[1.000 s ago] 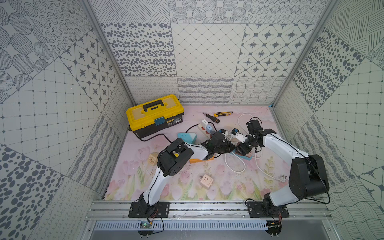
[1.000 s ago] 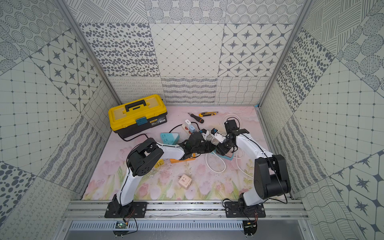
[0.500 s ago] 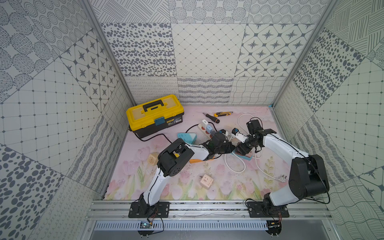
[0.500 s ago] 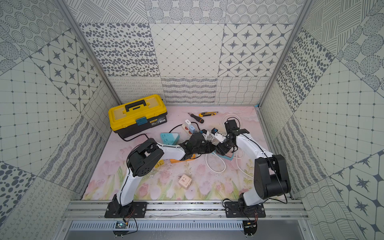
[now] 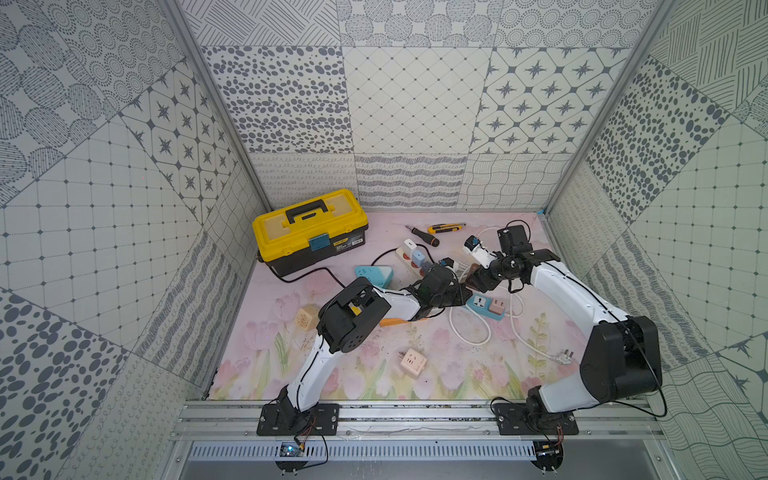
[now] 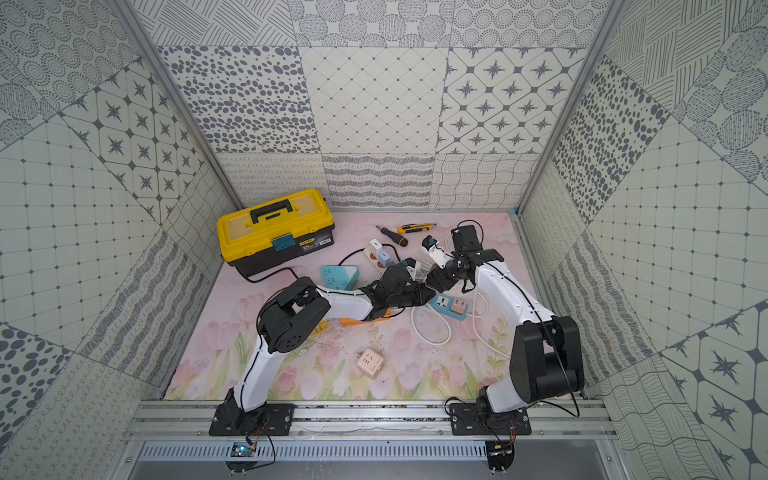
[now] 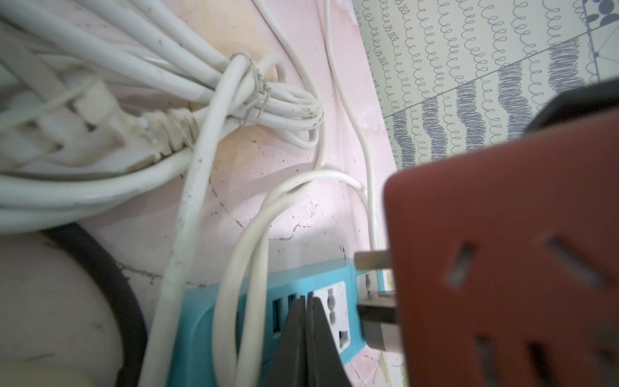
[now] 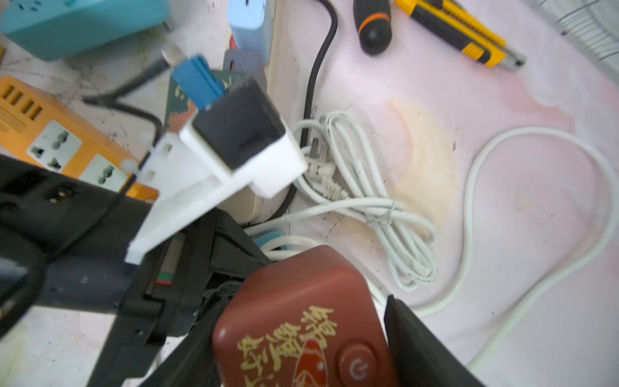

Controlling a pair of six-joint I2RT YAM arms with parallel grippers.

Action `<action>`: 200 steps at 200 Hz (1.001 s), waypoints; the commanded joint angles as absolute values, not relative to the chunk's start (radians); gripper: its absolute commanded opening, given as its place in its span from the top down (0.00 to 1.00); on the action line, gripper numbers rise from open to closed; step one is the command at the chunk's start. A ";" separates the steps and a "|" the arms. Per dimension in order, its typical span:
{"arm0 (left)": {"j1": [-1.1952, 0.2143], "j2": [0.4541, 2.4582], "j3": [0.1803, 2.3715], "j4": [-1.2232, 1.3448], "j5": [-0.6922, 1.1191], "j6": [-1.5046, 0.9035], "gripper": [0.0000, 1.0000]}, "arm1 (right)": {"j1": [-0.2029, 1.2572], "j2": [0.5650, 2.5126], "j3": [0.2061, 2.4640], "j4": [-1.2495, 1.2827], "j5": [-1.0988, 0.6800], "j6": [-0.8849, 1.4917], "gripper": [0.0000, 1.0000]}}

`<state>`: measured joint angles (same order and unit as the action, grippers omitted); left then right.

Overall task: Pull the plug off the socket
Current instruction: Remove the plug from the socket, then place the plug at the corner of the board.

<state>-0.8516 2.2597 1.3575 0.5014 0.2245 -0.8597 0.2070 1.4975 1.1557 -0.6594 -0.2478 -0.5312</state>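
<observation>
The plug [image 8: 301, 318] is a red-brown cube with gold lettering and a power button. My right gripper [image 8: 303, 301] is shut on it, one finger on each side. In the left wrist view the plug [image 7: 502, 251] hangs just beside the blue socket strip [image 7: 201, 318], its metal prongs [image 7: 371, 260] bare and outside the holes. My left gripper [image 7: 306, 301] is shut with nothing in it, tips pressed on the strip's face. Both top views show the blue socket strip [image 5: 486, 306] [image 6: 449, 306] mid-table, where the two grippers meet.
A yellow toolbox [image 5: 309, 230] stands back left, with a screwdriver [image 5: 422, 235] and a utility knife [image 5: 446, 227] to its right. A white strip with adapters [image 5: 411, 253], a teal adapter [image 5: 374, 276], an orange strip [image 5: 395, 321], a pink cube adapter [image 5: 412, 360] and white cable loops [image 5: 469, 332] lie around.
</observation>
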 commanded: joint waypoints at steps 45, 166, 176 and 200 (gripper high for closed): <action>-0.859 2.293 1.352 0.076 0.138 -0.792 1.00 | 0.190 1.364 1.111 -0.624 -0.255 -0.408 1.00; -0.803 2.065 1.633 -0.023 0.253 -0.707 0.84 | 0.198 1.085 0.894 -0.616 -0.291 0.470 1.00; -0.782 2.022 1.617 -0.026 0.252 -0.703 0.82 | 0.199 1.077 0.882 -0.623 -0.341 0.503 1.00; -0.714 1.920 1.545 -0.045 0.252 -0.697 0.75 | 0.232 1.026 0.833 -0.619 -0.408 0.556 1.00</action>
<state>-0.7902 2.0460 1.5925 0.0597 0.2359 -0.7605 0.2031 1.0901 0.8669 -0.6212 -0.2890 0.4355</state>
